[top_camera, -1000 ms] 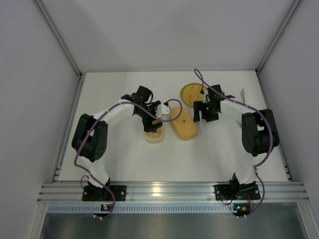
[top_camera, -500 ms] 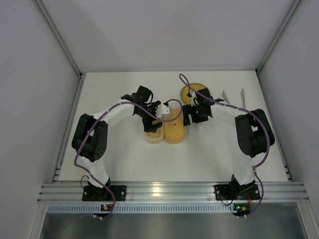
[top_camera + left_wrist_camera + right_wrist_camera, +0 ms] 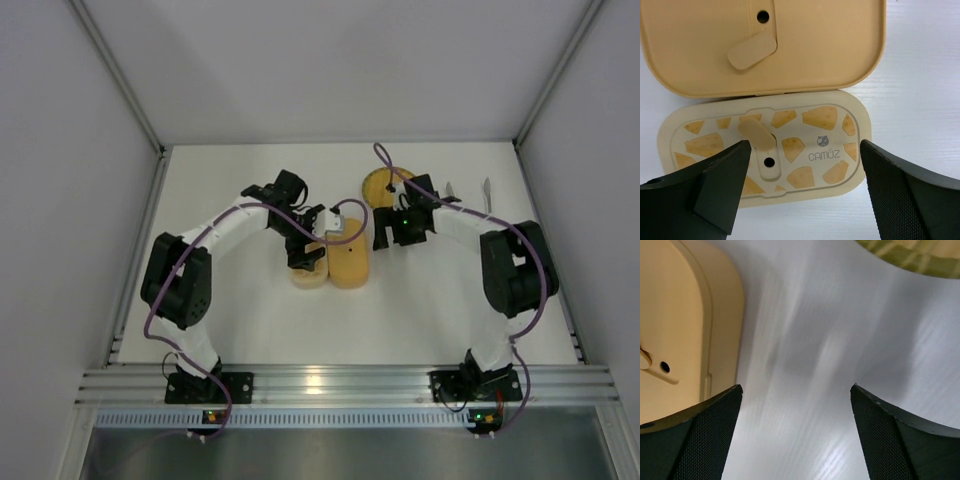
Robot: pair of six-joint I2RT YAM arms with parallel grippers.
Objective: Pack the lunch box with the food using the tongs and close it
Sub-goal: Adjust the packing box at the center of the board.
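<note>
The lunch box shows as two pieces side by side: a cream lid with a cheese pattern (image 3: 310,274) (image 3: 790,145) and a plain tan piece (image 3: 350,262) (image 3: 765,45) (image 3: 675,330) touching its right side. Each has a small tab and hole on top. My left gripper (image 3: 303,252) (image 3: 802,165) hangs open over the cream lid, its fingers straddling it without touching. Just right of the tan piece, my right gripper (image 3: 388,234) (image 3: 796,395) is open over bare table. The silvery tongs (image 3: 487,191) lie at the back right, apart from both grippers. No food shows.
A round woven yellow plate (image 3: 385,186) (image 3: 910,255) lies behind the right gripper, partly hidden by the arm. White walls and metal rails enclose the table on the left, right and back.
The tan piece slid left and straightened until it lies against the cream lid. My right gripper then backed off to the right and its jaws widened. The left arm has just begun to rise slightly.
</note>
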